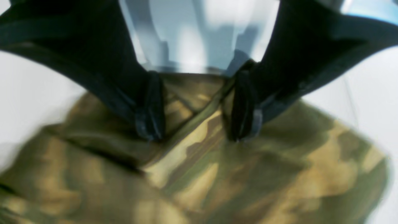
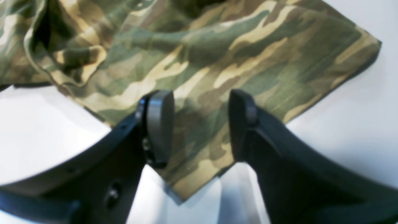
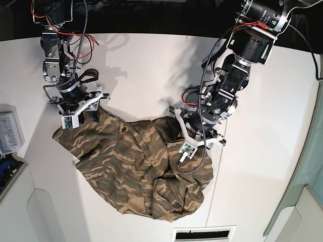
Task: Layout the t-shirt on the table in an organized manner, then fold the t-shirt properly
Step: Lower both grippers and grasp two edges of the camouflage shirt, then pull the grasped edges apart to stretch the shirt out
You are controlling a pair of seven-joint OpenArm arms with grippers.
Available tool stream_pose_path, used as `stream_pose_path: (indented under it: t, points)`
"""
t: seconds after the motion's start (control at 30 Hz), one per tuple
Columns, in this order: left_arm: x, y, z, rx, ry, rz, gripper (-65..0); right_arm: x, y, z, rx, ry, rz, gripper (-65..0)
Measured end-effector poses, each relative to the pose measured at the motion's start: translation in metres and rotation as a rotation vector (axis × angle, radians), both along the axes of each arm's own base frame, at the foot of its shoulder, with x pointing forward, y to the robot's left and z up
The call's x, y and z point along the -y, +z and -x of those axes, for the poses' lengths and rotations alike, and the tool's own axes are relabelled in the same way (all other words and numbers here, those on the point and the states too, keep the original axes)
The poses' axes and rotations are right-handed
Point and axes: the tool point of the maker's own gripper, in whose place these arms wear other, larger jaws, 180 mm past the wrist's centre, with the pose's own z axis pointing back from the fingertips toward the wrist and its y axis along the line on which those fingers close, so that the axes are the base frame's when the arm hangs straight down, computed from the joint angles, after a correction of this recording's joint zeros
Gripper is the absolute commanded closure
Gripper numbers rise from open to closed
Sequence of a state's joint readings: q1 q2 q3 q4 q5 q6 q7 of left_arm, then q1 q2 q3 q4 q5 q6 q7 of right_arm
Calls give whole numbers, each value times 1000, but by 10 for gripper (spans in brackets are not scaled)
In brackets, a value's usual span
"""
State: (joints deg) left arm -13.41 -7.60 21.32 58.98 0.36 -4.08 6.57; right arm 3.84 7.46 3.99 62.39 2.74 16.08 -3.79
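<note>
We're hovering both pincers spread over the t-shirt (image 3: 136, 166) lying crumpled on the bench (image 3: 151, 70). Left pincer (image 1: 194, 133) is straddling a fold; right pincer (image 2: 199, 121) is straddling a corner, gripping nothing.

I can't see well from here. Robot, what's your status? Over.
Left gripper open over rumpled t-shirt. Right gripper open, astride a shirt corner. Nothing blocking on the table.

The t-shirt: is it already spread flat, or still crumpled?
Still crumpled. The t-shirt lies bunched on the table, with deep folds and overlapping layers in the base view.
</note>
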Motion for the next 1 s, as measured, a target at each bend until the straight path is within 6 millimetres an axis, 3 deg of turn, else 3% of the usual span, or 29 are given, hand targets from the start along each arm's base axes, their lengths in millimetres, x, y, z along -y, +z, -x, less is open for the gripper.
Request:
stream_pose_path:
  t: [0.17, 0.23, 0.3, 0.33, 0.43, 0.57, 0.7, 0.8, 1.0]
  points:
    - [-6, 14, -15, 44, 33, -10, -360, 0, 0, 0, 0, 0, 0, -257]
    - [-6, 14, -15, 46, 34, -10, -243, 0, 0, 0, 0, 1, 2, -150]
    - [-6, 13, -14, 41, 34, -10, -59, 1, -1, 0, -3, 3, 8, -4]
    - [-7, 11, -13, 30, 37, -12, 0, 1, -1, 1, -3, 5, 11, 0]
    - [-18, 12, -16, 42, 95, -32, 0, 2, -2, 1, -3, 22, 42, 0]
    - [-49, 25, -23, 85, 173, -66, 0, 5, -2, 1, -3, 28, 64, 0]
    - [-91, 45, -29, 73, 276, -43, 0, 21, -1, 0, -7, -14, 62, 0]
    - [-114, 57, -31, 50, 319, 10, 0, 44, 1, 1, -8, -72, 55, 0]
    - [-132, 65, -24, -12, 345, 147, 0, 98, 6, 9, -24, -163, 50, 0]
